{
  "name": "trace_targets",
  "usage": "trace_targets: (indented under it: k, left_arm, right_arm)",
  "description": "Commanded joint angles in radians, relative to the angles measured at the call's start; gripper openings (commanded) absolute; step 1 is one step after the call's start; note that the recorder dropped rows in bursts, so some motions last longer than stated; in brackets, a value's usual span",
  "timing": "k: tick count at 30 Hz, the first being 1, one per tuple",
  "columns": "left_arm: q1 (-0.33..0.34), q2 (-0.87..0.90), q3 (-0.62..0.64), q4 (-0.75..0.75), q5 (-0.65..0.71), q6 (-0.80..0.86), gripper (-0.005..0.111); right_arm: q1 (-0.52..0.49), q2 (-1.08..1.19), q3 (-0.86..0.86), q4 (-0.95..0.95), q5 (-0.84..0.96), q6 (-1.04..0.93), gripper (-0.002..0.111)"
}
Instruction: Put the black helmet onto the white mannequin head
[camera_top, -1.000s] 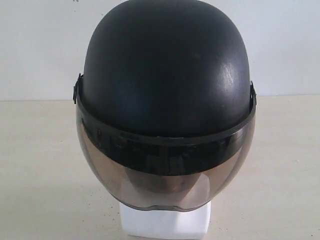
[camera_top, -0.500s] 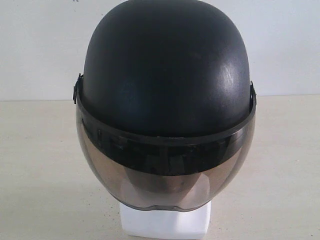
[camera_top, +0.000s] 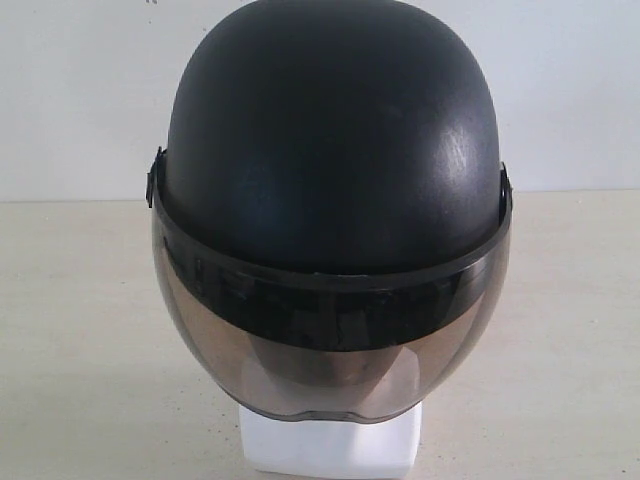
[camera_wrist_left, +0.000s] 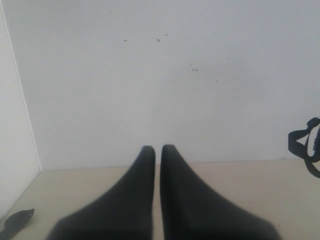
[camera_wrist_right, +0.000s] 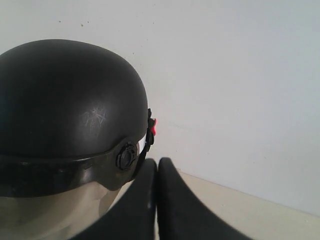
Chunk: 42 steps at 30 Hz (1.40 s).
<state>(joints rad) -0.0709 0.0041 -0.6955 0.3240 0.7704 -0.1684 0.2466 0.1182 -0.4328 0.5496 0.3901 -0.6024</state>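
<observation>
The black helmet (camera_top: 330, 140) sits on the white mannequin head, its smoky visor (camera_top: 330, 345) down over the face. Only the head's blocky white neck base (camera_top: 330, 445) shows bare below the visor in the exterior view. In the right wrist view the black helmet (camera_wrist_right: 65, 100) fills one side, with the white mannequin head (camera_wrist_right: 45, 210) seen through the visor. My right gripper (camera_wrist_right: 157, 162) is shut and empty, its fingertips well clear of the helmet. My left gripper (camera_wrist_left: 157, 149) is shut and empty, facing the wall. Neither gripper shows in the exterior view.
A beige table (camera_top: 80, 330) carries the head, with a white wall (camera_top: 80, 90) behind. In the left wrist view a black strap (camera_wrist_left: 306, 145) pokes in at one edge, a dark object (camera_wrist_left: 15, 220) lies at a low corner, and a wall corner (camera_wrist_left: 22, 100) stands close.
</observation>
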Motion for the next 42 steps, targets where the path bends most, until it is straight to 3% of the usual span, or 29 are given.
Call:
trace_targets:
  k: [1,7,16,25,37,39,42]
  left_arm:
    - [0.003,-0.004,0.004,0.006,-0.009,0.003,0.004]
    - [0.003,-0.004,0.004,0.006,-0.009,0.003,0.004]
    - [0.003,-0.004,0.004,0.006,-0.009,0.003,0.004]
    - [0.003,-0.004,0.004,0.006,-0.009,0.003,0.004]
    - [0.003,-0.004,0.004,0.013,-0.009,0.003,0.004]
    - [0.003,-0.004,0.004,0.013,-0.009,0.003,0.004]
    - [0.003,-0.004,0.004,0.013,-0.009,0.003,0.004]
  right_arm:
    - [-0.005,-0.006,0.005,0.003,-0.005,0.000,0.000]
    - [-0.031,-0.055,0.005,-0.007,-0.013,-0.003,0.000]
    - [-0.242,-0.118,0.183,0.010,-0.117,-0.001,0.000]
    - [-0.249,-0.118,0.433,0.023,-0.320,0.047,0.000]
    - [-0.249,-0.118,0.433,0.020,-0.275,0.062,0.000]
    - [-0.249,-0.118,0.433,-0.025,-0.249,0.090,0.000]
    - [-0.249,-0.118,0.433,-0.254,-0.183,0.275,0.000]
